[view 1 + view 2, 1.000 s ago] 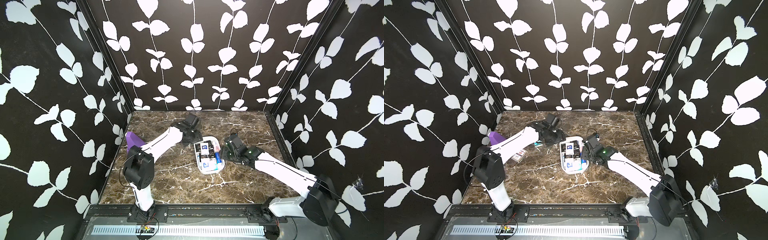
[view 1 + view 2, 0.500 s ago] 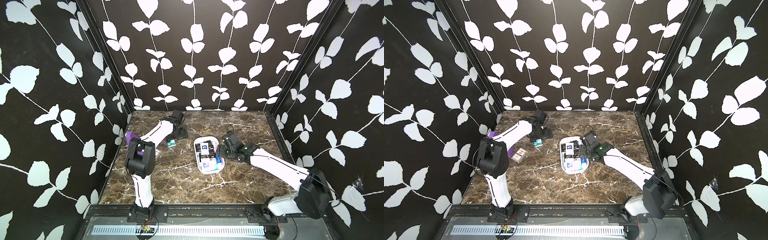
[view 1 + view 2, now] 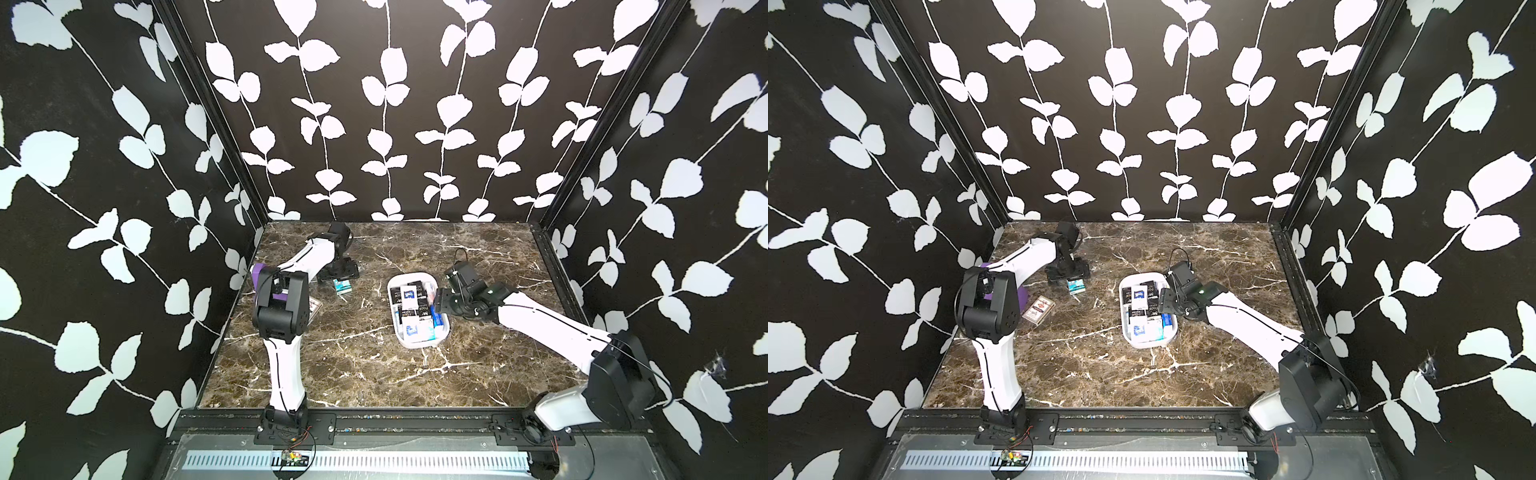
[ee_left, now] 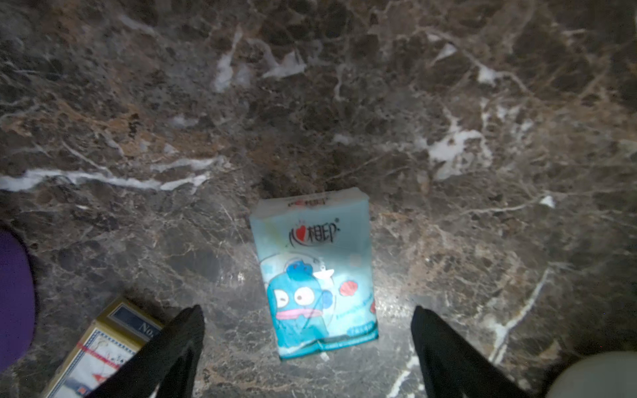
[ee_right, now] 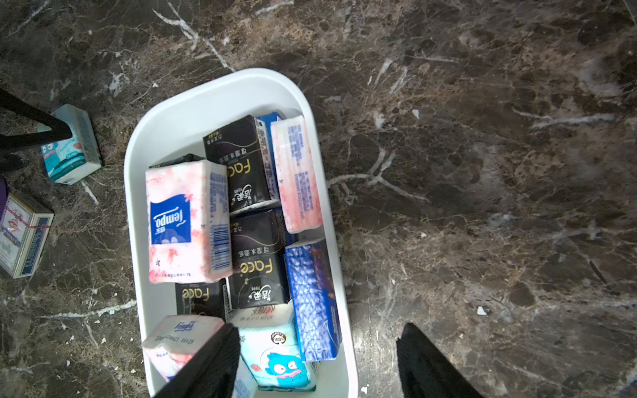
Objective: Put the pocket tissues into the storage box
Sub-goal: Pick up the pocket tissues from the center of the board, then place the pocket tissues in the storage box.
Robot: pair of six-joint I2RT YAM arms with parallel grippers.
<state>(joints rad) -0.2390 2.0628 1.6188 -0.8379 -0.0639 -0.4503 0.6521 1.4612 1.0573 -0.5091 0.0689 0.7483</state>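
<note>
Dark brown marble tabletop (image 3: 353,365), closed in by black walls printed with white leaves, is filling both top views. Near its middle the white storage box (image 3: 411,275) is lying, already crowded with pocket tissues (image 5: 188,220) in black, blue, pink-flowered and teal wrappers. One teal pack (image 4: 313,275), printed with a blue cartoon fish, is lying flat on the marble, well apart from the box on the left arm's side. Farther from the box than that pack, a small printed card box (image 3: 1039,309) and a purple block (image 3: 1021,297) are sitting; neither looks like tissue.

A second ago the left arm was reaching to the box's rim. Now it is swung away from the box, and the left gripper (image 4: 308,310) is hovering over the teal pack. Its fingers are spread wide, one on each side of the pack, gripping nothing. How close the tips are to the marble is not clear.

The right gripper (image 5: 319,329) is hanging over the right long side of the box, having shifted only slightly. Its fingers are also wide apart and empty, one above the packed tissues and the other outside the rim over bare marble.

This suggests the left arm is lining up on the last loose pack in view. Once that pack is in the box, the task is probably close to done.
</note>
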